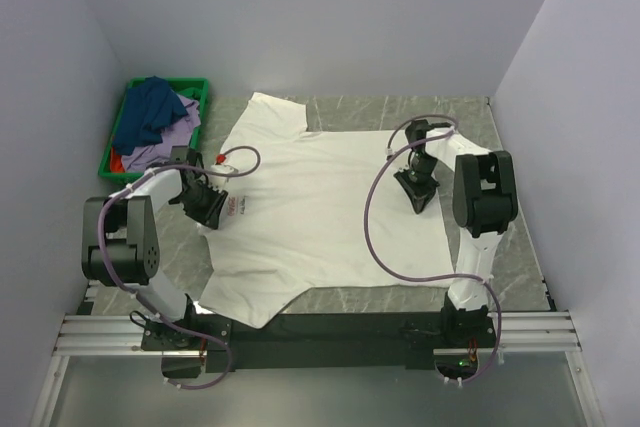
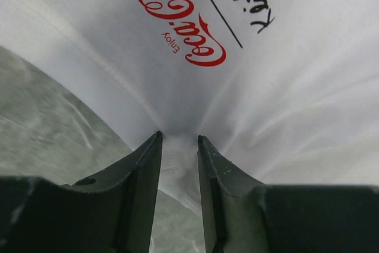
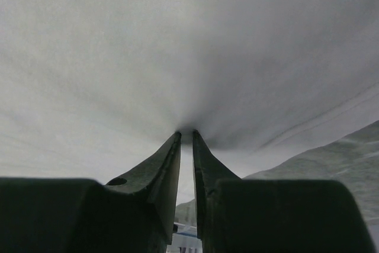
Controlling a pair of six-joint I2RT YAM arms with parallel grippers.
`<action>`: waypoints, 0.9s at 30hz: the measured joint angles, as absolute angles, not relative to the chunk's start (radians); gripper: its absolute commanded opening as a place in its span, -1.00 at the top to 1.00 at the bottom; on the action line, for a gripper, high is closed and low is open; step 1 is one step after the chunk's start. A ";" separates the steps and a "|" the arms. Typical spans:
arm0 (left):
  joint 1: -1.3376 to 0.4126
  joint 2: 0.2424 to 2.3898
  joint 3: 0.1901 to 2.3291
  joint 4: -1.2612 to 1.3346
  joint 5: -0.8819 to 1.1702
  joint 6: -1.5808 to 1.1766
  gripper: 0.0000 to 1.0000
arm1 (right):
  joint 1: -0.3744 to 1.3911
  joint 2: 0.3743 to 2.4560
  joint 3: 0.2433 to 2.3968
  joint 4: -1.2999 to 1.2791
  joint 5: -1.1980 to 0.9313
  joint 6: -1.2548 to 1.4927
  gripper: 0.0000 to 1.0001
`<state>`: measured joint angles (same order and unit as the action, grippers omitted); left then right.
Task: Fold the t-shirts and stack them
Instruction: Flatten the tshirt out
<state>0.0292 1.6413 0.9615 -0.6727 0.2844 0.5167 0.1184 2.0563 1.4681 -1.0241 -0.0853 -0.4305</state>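
1. The white t-shirt lies spread flat on the counter, between the two arms. The left gripper has its jaws part open over the cloth at the shirt's left edge, near the red chest mark. The right gripper has its jaws slightly open over the cloth near the right edge.
2. A right pinch only at the tips could slip free on lifting and the fold would land crooked.
3. The left jaws may catch just one layer. The layers would then part and wrinkle.
4. If the arms rise unevenly, the cloth is likely to skew.
5. The right arm's purple cable loops over the shirt and could drag it.
6. The green crate sits at the far left corner, near the left arm. It holds a dark blue shirt, a lavender shirt and a red shirt. A wide swing there could brush it.
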 measured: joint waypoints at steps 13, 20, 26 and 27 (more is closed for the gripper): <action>0.026 1.622 1.127 -0.977 0.377 0.630 -0.10 | 0.096 2.005 1.564 -1.140 -0.170 -0.507 0.19; 0.026 1.836 1.619 -0.845 0.463 0.432 -0.26 | 0.015 2.145 2.067 -1.109 -0.225 -0.416 -0.45; 0.027 2.013 1.825 -0.673 0.434 0.223 -0.20 | 0.002 2.335 2.308 -1.009 -0.160 -0.338 -0.29; 0.027 2.050 1.854 -0.651 0.427 0.189 -0.20 | 0.002 2.356 2.312 -0.986 -0.144 -0.328 -0.27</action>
<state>0.0273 2.0499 1.8538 -0.6514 0.4271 0.1894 0.0021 2.3562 2.3123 -0.9863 -0.1436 -0.3283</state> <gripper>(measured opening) 0.604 0.664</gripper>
